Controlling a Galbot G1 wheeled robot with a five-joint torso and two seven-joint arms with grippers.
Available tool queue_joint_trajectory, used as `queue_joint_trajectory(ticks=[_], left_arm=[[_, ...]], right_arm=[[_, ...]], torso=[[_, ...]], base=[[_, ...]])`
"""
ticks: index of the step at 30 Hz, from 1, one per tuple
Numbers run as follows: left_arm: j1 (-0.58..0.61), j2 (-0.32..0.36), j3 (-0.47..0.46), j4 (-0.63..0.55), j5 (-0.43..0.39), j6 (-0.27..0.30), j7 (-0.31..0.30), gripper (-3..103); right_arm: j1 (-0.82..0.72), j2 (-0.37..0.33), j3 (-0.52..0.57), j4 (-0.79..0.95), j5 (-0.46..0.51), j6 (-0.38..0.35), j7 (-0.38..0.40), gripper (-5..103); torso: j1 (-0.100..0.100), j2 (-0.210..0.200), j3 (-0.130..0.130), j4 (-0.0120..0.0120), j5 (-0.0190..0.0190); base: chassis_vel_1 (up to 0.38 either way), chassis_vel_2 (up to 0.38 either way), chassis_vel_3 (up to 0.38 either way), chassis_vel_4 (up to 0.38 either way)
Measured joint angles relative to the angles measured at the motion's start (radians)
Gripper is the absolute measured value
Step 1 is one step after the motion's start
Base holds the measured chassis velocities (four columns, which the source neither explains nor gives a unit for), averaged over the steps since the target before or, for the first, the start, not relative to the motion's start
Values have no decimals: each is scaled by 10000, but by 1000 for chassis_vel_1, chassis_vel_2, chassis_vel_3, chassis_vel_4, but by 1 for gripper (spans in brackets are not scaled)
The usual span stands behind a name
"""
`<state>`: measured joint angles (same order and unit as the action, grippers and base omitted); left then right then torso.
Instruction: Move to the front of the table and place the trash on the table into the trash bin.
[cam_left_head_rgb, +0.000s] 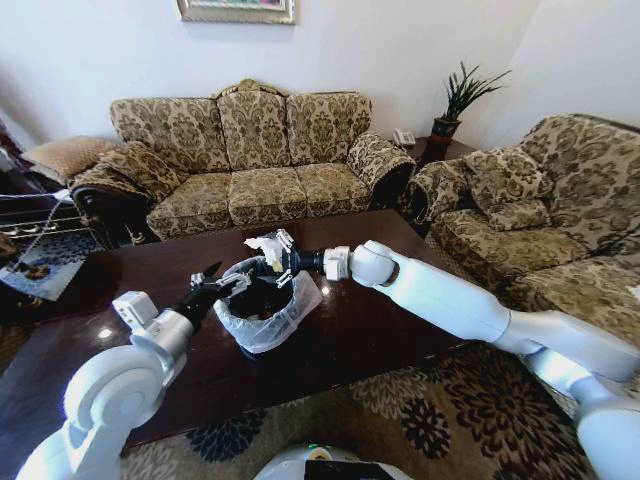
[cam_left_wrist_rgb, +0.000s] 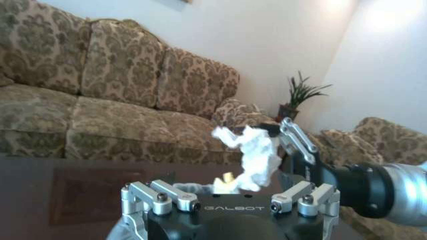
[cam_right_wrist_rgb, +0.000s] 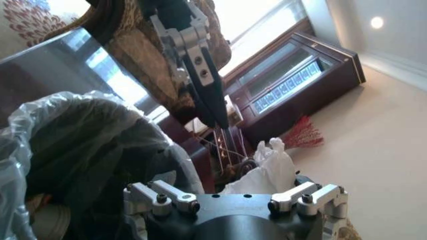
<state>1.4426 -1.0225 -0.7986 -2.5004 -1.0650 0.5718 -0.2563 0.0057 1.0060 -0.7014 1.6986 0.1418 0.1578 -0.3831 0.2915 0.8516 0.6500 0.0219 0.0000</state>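
A crumpled white tissue (cam_left_head_rgb: 263, 246), judged light, soft and best pinched at its bulk, is above the trash bin (cam_left_head_rgb: 268, 318) at the right gripper (cam_left_head_rgb: 277, 256), fingers open; the left gripper (cam_left_head_rgb: 222, 284) is seen at the rim, fingers parted.

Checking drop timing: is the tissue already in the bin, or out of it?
Out. The open right gripper is at the crumpled tissue, above the rim of the bin; the left gripper is at the rim's left side.
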Motion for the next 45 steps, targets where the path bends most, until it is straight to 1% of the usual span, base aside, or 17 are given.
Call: queue_joint_trajectory(ticks=[7, 20, 26, 28, 30, 31, 32, 33, 36, 37, 38, 39, 40, 41, 42, 43, 45], left_arm=[[-102, -79, 62, 0, 14, -42, 416, 100], [-163, -124, 92, 2, 66, -95, 545, 101], [-172, -154, 117, 3, 88, -121, 659, 96], [-161, -223, 155, 3, 249, -221, 858, 92], [-148, -247, 165, 3, 325, -282, 924, 81], [-148, -247, 165, 3, 325, -282, 924, 81], [-142, -249, 165, 3, 337, -300, 932, 76], [-138, -249, 163, 3, 344, -312, 936, 76], [-122, -250, 138, 3, 347, -331, 995, 59], [-122, -250, 138, 3, 347, -331, 995, 59], [-118, -254, 138, 3, 348, -332, 1013, 54], [-116, -260, 137, 3, 349, -334, 1029, 54], [-115, -267, 137, 3, 349, -341, 1047, 43], [-115, -267, 137, 3, 349, -341, 1047, 43], [-115, -271, 138, 3, 351, -349, 1060, 37], [-116, -274, 137, 3, 352, -351, 1065, 37], [-116, -287, 138, 3, 365, -355, 1072, 26]], right_arm=[[49, 84, -113, 535, 354, -330, 142, 100], [97, 142, -199, 980, 516, -446, 212, 100], [99, 79, -198, 1088, 546, -453, 226, 100], [103, 50, -195, 1194, 613, -459, 230, 100], [105, 51, -194, 1212, 628, -459, 229, 100], [105, 51, -194, 1212, 628, -459, 229, 100], [105, 52, -195, 1215, 637, -459, 229, 100], [105, 54, -195, 1219, 647, -459, 229, 100], [105, 78, -194, 1243, 683, -459, 228, 100], [105, 78, -194, 1243, 683, -459, 228, 100], [105, 84, -195, 1244, 697, -459, 228, 100], [105, 87, -194, 1246, 706, -459, 227, 100], [105, 84, -195, 1252, 712, -459, 228, 100], [105, 84, -195, 1252, 712, -459, 228, 100], [105, 67, -195, 1267, 723, -463, 227, 100], [105, 53, -195, 1279, 728, -469, 227, 100], [96, 11, -195, 1308, 739, -475, 228, 100]], torso=[[0, 0, 0, -1, 0], [0, 0, 0, -1, 0], [0, 0, 0, -1, 0], [0, 0, 0, -2, 0], [0, 0, 0, 0, 0], [0, 0, 0, 0, 0], [0, 0, 0, -1, 0], [0, 0, 0, -1, 0], [0, 0, 0, -1, 0], [0, 0, 0, -1, 0], [0, 0, 0, -1, 0], [0, 0, 0, 0, 0], [0, 0, 0, 0, 0], [0, 0, 0, 0, 0], [0, 0, 0, 0, 0], [0, 0, 0, 0, 0], [0, 0, 0, -1, 0]], base=[[0, 0, 0, 0], [0, 0, 0, 0], [0, 0, 0, 0], [0, 0, 0, 0], [0, 0, 0, 0], [0, 0, 0, 0], [0, 0, 0, 0], [0, 0, 0, 0], [0, 0, 0, 0], [0, 0, 0, 0], [0, 0, 0, 0], [0, 0, 0, 0], [0, 0, 0, 0], [0, 0, 0, 0], [0, 0, 0, 0], [0, 0, 0, 0], [0, 0, 0, 0]])
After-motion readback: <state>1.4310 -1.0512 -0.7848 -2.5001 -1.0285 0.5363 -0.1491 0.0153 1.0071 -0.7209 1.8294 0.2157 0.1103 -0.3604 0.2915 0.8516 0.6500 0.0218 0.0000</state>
